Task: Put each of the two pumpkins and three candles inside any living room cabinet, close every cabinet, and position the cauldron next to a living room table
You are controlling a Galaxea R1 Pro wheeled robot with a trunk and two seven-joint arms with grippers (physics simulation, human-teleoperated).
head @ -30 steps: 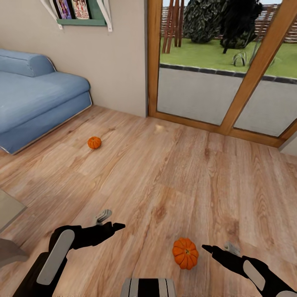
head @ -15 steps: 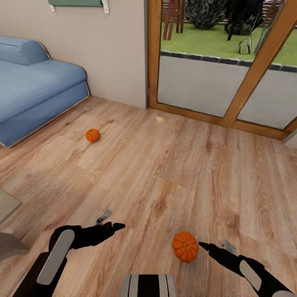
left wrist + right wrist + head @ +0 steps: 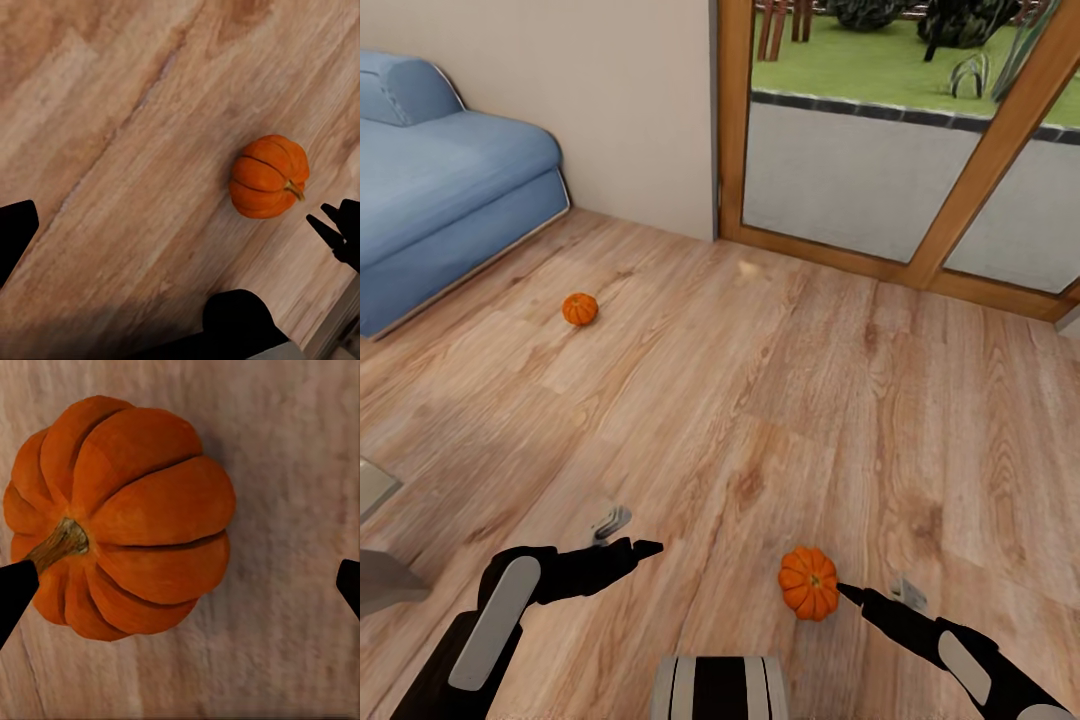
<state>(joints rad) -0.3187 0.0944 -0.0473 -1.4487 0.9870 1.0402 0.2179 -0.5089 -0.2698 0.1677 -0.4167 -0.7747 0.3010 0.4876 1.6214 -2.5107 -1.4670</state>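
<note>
One orange pumpkin (image 3: 809, 583) lies on the wood floor just in front of me, also seen in the left wrist view (image 3: 268, 176). My right gripper (image 3: 873, 592) is open, its black fingertip almost touching the pumpkin's right side. In the right wrist view the pumpkin (image 3: 120, 517) sits between the spread fingers of the gripper (image 3: 180, 585), closer to one of them, stem toward that finger. My left gripper (image 3: 632, 535) hangs open over bare floor to the pumpkin's left. A second pumpkin (image 3: 580, 309) rests farther off near the sofa. The cabinet and the cauldron are out of view.
A blue sofa (image 3: 450, 190) stands at the far left against the wall. A wood-framed glass door (image 3: 950, 210) closes the far side. A small beige blur (image 3: 748, 271) lies on the floor near the door frame. A grey corner (image 3: 375, 590) juts in at the left edge.
The head camera has tilted down, so the whole scene slid up in the picture. My right gripper has closed in on the near pumpkin from its right. The left arm has held still.
</note>
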